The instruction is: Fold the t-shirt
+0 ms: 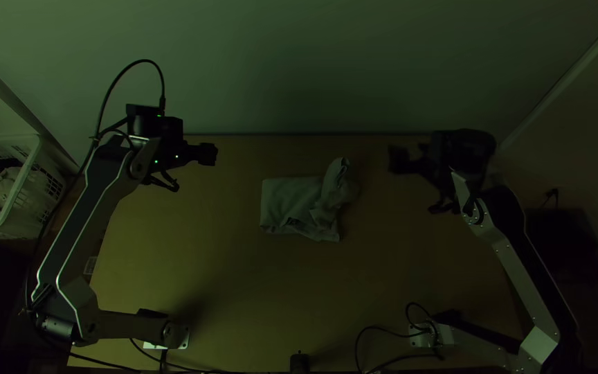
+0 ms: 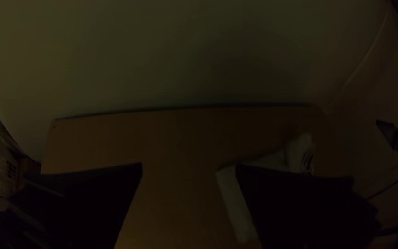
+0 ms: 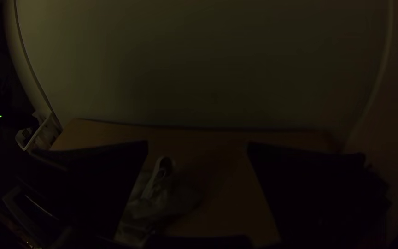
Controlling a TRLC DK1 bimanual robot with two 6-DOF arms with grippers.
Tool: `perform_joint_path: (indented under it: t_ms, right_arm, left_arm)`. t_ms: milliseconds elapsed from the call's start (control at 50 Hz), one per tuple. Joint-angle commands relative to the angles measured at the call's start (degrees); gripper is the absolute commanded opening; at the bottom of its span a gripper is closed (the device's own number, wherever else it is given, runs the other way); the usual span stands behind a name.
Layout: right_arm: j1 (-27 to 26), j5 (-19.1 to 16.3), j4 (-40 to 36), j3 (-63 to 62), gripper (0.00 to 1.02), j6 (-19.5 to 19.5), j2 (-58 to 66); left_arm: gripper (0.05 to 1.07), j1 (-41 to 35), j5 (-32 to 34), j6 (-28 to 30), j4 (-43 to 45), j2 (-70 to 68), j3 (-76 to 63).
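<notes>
In the middle of the top view, we see the grey t-shirt [image 1: 292, 201] on the wooden table [image 1: 209, 256], its flatter part folded into a rough rectangle. Toward the right, the cloth is bunched, with a crumpled piece pointing up the frame.

At the upper left of the frame we find the left gripper [image 1: 192, 170], and at the upper right the right gripper [image 1: 418, 183]. Our shirt lies between the two, a little lower in the frame and apart from both, its bunched end toward the right one.

From its own wrist, we see the left gripper [image 2: 189, 166] with its fingers spread wide and nothing held, one of them hiding part of the shirt. The right gripper [image 3: 198, 145] has its fingers wide apart too, holding nothing; there we see the bunched cloth partly behind one finger.

At the left edge of the top view we have a white basket [image 1: 29, 208] with clothes [image 1: 6, 185] in it.
</notes>
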Motion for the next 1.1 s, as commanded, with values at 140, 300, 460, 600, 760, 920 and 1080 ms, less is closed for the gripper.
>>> perform_joint_path:
  t_ms: [140,300,460,600,760,920,1080]
  right_arm:
    - [-5.6,0.7,6.6,1.0,0.99,-6.3,-7.8]
    - [-10.4,0.7,13.4,-4.0,0.99,-6.4,-14.7]
    - [-12.8,0.6,21.3,-11.3,0.99,-9.3,-22.7]
    - [-13.7,0.6,21.4,-15.1,0.99,-9.6,-26.9]
    - [-13.8,0.7,21.5,-19.5,0.99,-9.6,-32.0]
    - [-13.9,0.6,21.7,-25.3,0.99,-9.3,-38.0]
    - [-13.9,0.6,24.5,-33.3,0.99,-8.8,-45.3]
  left_arm:
    - [1.03,8.2,-0.2,1.2,5.4,-11.7,-5.3]
    - [1.03,13.1,-0.2,1.1,11.9,-18.9,-10.9]
    - [1.03,17.4,-0.4,0.8,18.8,-26.0,-18.4]
    - [1.03,20.2,-1.1,0.4,27.9,-33.1,-26.9]
    - [1.03,21.9,-2.2,0.6,37.1,-41.5,-37.6]
    - [1.03,24.4,-2.2,1.0,43.8,-48.8,-48.8]
    - [1.03,25.1,-2.1,2.5,50.1,-57.0,-60.9]
